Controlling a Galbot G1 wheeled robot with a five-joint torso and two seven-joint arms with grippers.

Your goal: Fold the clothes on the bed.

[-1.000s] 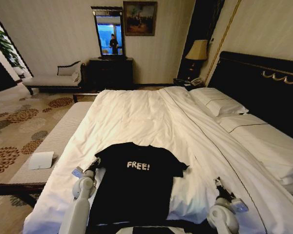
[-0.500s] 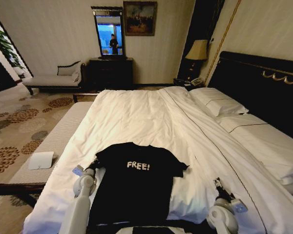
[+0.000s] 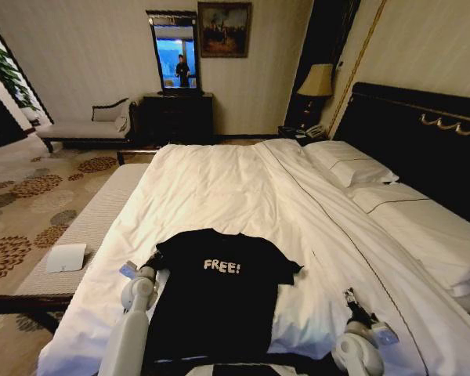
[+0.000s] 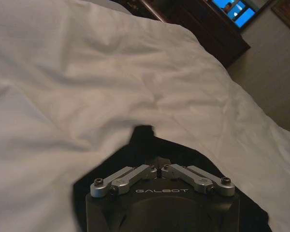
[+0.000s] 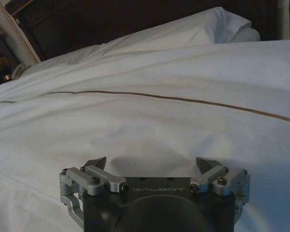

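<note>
The clothes [image 3: 219, 301], a black T-shirt with white "FREE!" lettering, lie flat on the near end of the bed [image 3: 219, 184], chest up. My left gripper [image 3: 153, 262] is at the shirt's left sleeve. In the left wrist view its linkage is drawn together and the left gripper [image 4: 158, 160] is shut on the dark fabric [image 4: 144, 137], which rises in a small peak off the white duvet. My right gripper [image 3: 349, 298] stands to the right of the shirt, apart from it. In the right wrist view the right gripper [image 5: 153, 164] is open above bare duvet.
White pillows [image 3: 348, 164] and a dark headboard [image 3: 423, 133] lie on the right. A pale bench [image 3: 94, 215] with a white pad [image 3: 66, 257] runs along the bed's left side. A chaise [image 3: 86, 125], dresser [image 3: 178, 116] and lamp [image 3: 317, 81] stand at the back.
My left arm has shifted slightly forward and inward, and the shirt's left sleeve has moved a little with it. The right arm has stayed still.
</note>
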